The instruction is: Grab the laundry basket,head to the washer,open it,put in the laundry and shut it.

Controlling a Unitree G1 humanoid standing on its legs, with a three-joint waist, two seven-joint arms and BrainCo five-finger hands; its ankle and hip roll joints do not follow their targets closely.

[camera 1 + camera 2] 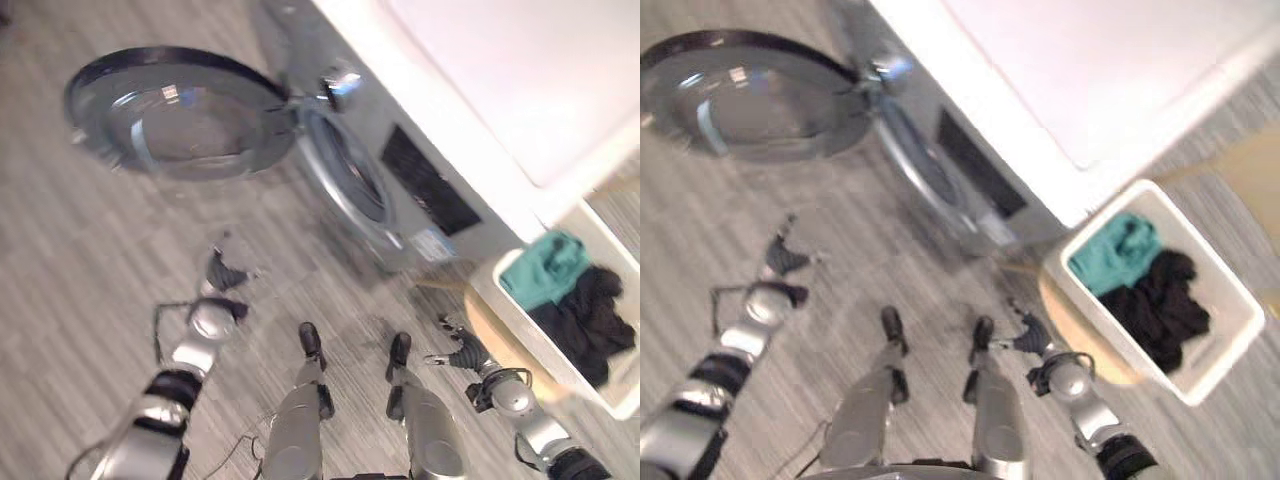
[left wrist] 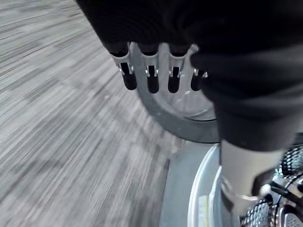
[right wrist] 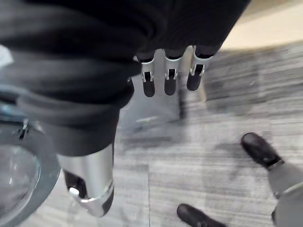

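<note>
Both hands, left (image 1: 222, 272) and right (image 1: 462, 352), fingers relaxed, empty; washer (image 1: 400, 190) label unreadable.

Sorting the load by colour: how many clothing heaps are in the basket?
2: a teal heap at the basket's washer end, a black heap beside it. More may lie underneath.

I see my left hand (image 1: 222, 272) low at my left side, the arm reaching forward and down. Its fingers (image 2: 150, 75) are straight and relaxed, holding nothing. My right hand (image 1: 462, 351) hangs at my right side, the arm bent a little. Its fingers (image 3: 169, 78) are also straight and loose, the thumb (image 3: 90, 182) apart from them.
</note>
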